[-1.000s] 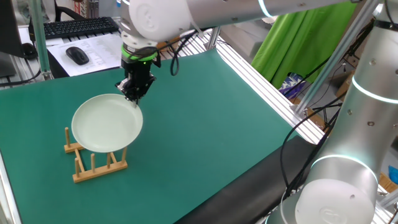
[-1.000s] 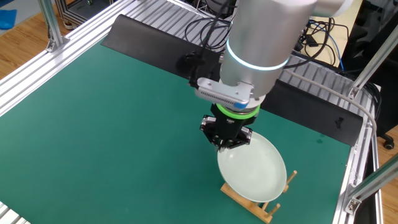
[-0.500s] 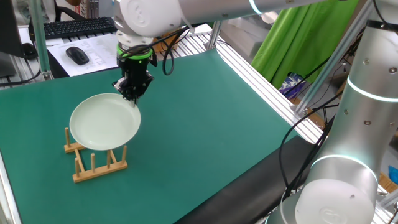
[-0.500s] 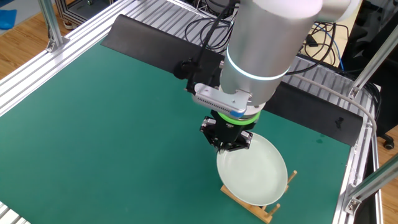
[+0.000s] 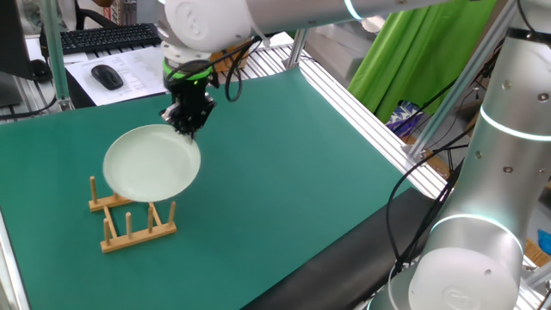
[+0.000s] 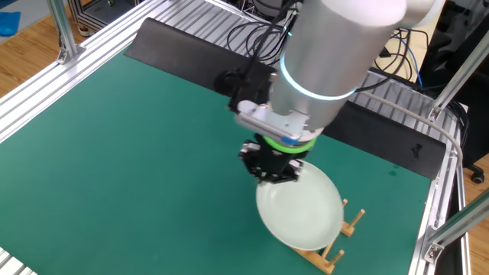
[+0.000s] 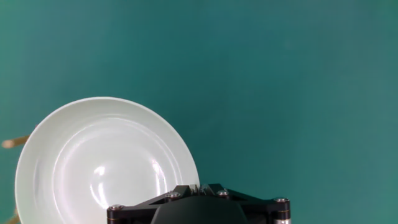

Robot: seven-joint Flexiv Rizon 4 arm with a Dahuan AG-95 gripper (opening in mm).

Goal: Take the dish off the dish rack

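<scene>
My gripper is clamped on the upper rim of the dish; jaws closed on that edge, as far as both fixed views show. The hand view shows only the gripper housing over the rim, fingertips hidden.

Dish position: hanging tilted from my grip, above the dish rack, over its far part. Its lower edge sits near the peg tops; I cannot tell whether it has cleared the pegs or touches them. In the other fixed view the dish covers most of the rack, with only the right end of the rack showing past it.

Handling judgement:
- Stiff, smooth, glossy; highlights on the dish face suggest a glazed, slippery surface.
- Probably breakable if dropped on the green table mat.
- Held at one edge point, so its weight hangs off the grip and it may swing or pivot.
- The rim is the sensible hold: raised lip, thin enough for my fingers. Firm pinch, slow travel, no jerks near the pegs.
</scene>
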